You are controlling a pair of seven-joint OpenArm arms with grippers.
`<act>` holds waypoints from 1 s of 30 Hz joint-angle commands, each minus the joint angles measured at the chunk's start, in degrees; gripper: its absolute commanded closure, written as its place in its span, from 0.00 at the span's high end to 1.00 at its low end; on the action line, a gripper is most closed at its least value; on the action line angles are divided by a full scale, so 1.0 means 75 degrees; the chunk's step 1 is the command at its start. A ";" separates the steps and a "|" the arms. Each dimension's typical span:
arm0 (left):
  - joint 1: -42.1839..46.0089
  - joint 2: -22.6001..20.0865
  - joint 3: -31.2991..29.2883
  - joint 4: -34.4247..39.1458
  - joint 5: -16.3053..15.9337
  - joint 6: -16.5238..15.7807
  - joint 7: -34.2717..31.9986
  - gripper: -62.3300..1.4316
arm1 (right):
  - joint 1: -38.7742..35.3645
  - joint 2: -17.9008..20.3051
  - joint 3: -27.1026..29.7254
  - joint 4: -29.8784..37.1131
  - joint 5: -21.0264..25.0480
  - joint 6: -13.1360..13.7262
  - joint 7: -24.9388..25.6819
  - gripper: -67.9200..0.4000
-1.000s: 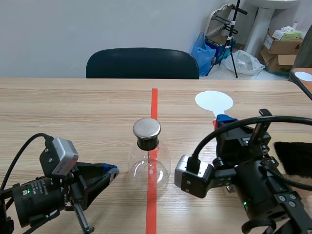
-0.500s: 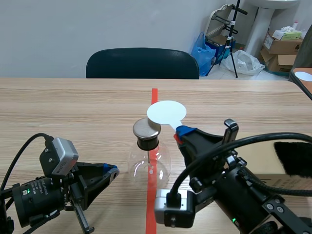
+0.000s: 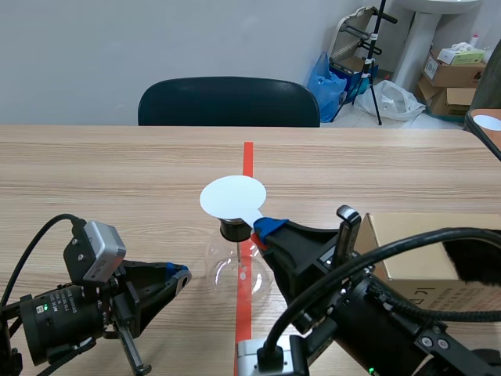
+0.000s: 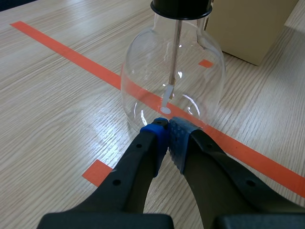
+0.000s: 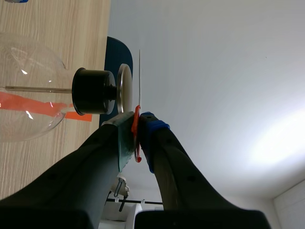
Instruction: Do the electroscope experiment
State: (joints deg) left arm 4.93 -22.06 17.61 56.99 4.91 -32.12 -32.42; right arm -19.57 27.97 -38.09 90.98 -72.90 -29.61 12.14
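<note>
The electroscope, a clear glass flask (image 3: 239,270) with a black stopper (image 3: 233,230), stands on the red tape line at mid-table. My right gripper (image 3: 262,229) is shut on the red handle of a white disc paddle (image 3: 232,197), which hovers over the flask's top and hides the metal cap in the scene view. In the right wrist view the gripper (image 5: 137,125) pinches the handle; the disc (image 5: 140,78) is edge-on, a narrow gap from the metal cap (image 5: 125,88). My left gripper (image 3: 182,274) rests low, left of the flask, shut on nothing; its tips (image 4: 167,133) nearly touch the glass (image 4: 171,76).
A cardboard box (image 3: 423,254) lies right of the flask, partly behind my right arm, with a black furry cloth (image 3: 473,254) beside it. A dark chair (image 3: 228,102) stands at the table's far edge. The red tape line (image 3: 247,160) runs down the middle.
My right arm has swung left, carrying the white disc from the table's right side to just over the flask's cap. The box has come into view. The left arm has kept still.
</note>
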 commanded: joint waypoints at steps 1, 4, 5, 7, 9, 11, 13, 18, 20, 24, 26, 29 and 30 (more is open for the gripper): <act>-0.0026 0.0038 -0.0017 0.0137 -0.0105 -0.0023 -0.0102 0.08 | 0.0090 0.0035 0.0035 0.0111 0.0003 -0.0108 -0.0020 0.02; -0.0026 0.0038 -0.0017 0.0137 -0.0105 -0.0023 -0.0102 0.08 | 0.0090 0.0035 0.0035 0.0111 0.0003 -0.0108 -0.0020 0.02; -0.0026 0.0038 -0.0017 0.0137 -0.0105 -0.0023 -0.0102 0.08 | 0.0090 0.0035 0.0035 0.0111 0.0003 -0.0108 -0.0020 0.02; -0.0026 0.0038 -0.0017 0.0137 -0.0105 -0.0023 -0.0102 0.08 | 0.0090 0.0035 0.0035 0.0111 0.0003 -0.0108 -0.0020 0.02; -0.0026 0.0038 -0.0017 0.0137 -0.0105 -0.0023 -0.0102 0.08 | 0.0090 0.0035 0.0035 0.0111 0.0003 -0.0108 -0.0020 0.02; -0.0026 0.0038 -0.0017 0.0137 -0.0105 -0.0023 -0.0102 0.08 | 0.0090 0.0035 0.0035 0.0111 0.0003 -0.0108 -0.0020 0.02; -0.0026 0.0038 -0.0017 0.0137 -0.0105 -0.0023 -0.0102 0.08 | 0.0090 0.0035 0.0035 0.0111 0.0003 -0.0108 -0.0020 0.02; -0.0026 0.0038 -0.0017 0.0137 -0.0105 -0.0023 -0.0102 0.08 | 0.0090 0.0035 0.0035 0.0111 0.0003 -0.0108 -0.0020 0.02; -0.0026 0.0038 -0.0017 0.0137 -0.0105 -0.0023 -0.0102 0.08 | 0.0090 0.0035 0.0035 0.0111 0.0003 -0.0108 -0.0023 0.02; -0.0026 0.0038 -0.0017 0.0137 -0.0105 -0.0023 -0.0102 0.08 | 0.0090 0.0035 0.0035 0.0111 0.0003 -0.0108 -0.0184 0.02; -0.0026 0.0038 -0.0017 0.0137 -0.0105 -0.0023 -0.0102 0.08 | 0.0090 0.0035 0.0035 0.0111 0.0003 -0.0108 -0.0420 0.02; -0.0026 0.0038 -0.0020 0.0137 -0.0105 -0.0023 -0.0102 0.08 | 0.0090 0.0035 0.0035 0.0111 0.0003 -0.0108 -0.0956 0.02; -0.0026 0.0038 -0.0020 0.0137 -0.0105 -0.0023 -0.0102 0.08 | 0.0090 0.0035 0.0035 0.0111 0.0003 -0.0108 -0.1166 0.02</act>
State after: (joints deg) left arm 4.93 -22.06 17.61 56.99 4.91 -32.12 -32.42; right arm -19.57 27.97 -38.09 90.98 -72.90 -29.61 4.12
